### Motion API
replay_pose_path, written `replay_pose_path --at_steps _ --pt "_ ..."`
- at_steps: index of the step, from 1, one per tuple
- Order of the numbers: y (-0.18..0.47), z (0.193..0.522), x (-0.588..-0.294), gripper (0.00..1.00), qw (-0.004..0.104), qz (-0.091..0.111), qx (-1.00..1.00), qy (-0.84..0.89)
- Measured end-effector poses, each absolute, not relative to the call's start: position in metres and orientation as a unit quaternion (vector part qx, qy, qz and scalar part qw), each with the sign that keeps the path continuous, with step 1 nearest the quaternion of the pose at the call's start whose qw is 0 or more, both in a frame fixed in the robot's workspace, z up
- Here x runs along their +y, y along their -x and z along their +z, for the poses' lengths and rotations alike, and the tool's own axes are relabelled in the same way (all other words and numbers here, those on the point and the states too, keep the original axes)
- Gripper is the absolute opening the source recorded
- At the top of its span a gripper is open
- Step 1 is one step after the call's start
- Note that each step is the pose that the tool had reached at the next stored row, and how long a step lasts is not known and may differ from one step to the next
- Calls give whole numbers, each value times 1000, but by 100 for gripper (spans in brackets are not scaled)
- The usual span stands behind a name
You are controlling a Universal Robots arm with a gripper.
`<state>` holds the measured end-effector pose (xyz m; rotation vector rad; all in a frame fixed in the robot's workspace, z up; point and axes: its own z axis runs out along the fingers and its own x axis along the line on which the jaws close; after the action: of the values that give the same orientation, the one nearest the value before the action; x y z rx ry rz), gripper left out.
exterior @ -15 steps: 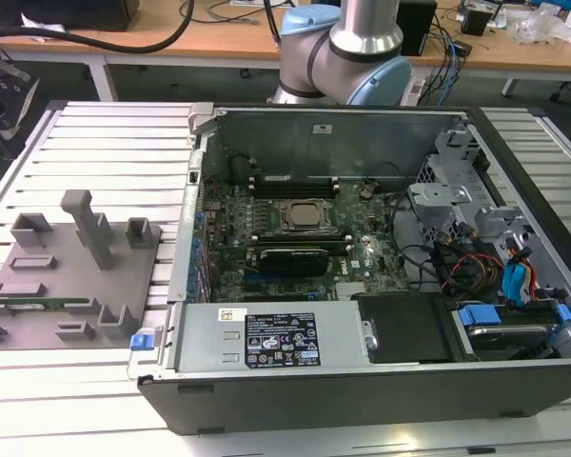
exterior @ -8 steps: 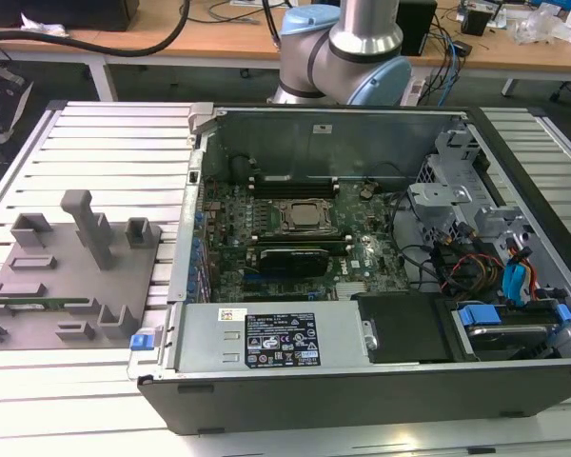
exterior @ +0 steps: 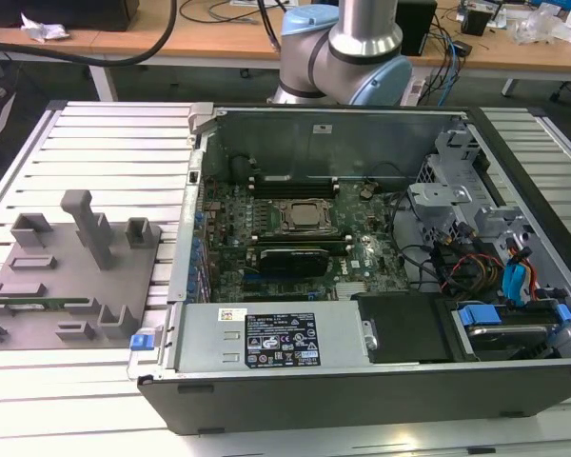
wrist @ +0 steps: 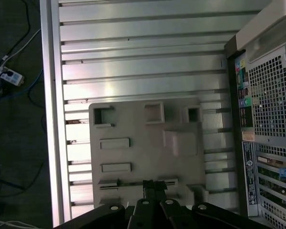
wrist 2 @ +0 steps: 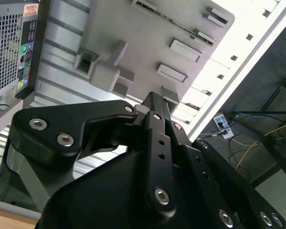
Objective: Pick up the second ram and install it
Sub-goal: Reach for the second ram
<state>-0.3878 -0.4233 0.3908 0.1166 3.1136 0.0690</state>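
Above grey tray on slatted tabletop, pincer is held closed, empty; second ram is seated in tray slot, beside opened computer case.

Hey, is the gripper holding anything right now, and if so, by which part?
Nothing appears to be held. The gripper hangs above the grey tray, and the second ram sits in a slot of that tray.

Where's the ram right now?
At the exterior view's left, the ram sits in a slot of the grey tray, beside the open case; the end effector is right by it in the first wrist view.
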Motion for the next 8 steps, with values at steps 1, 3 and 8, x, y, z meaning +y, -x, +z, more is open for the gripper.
replay_pose_path --at_steps 1,3,8 --pt "388 391 -425 11 13 22 999 -37" --pt "390 390 -427 11 13 22 999 -37" --pt "392 390 -432 11 12 22 999 -37"
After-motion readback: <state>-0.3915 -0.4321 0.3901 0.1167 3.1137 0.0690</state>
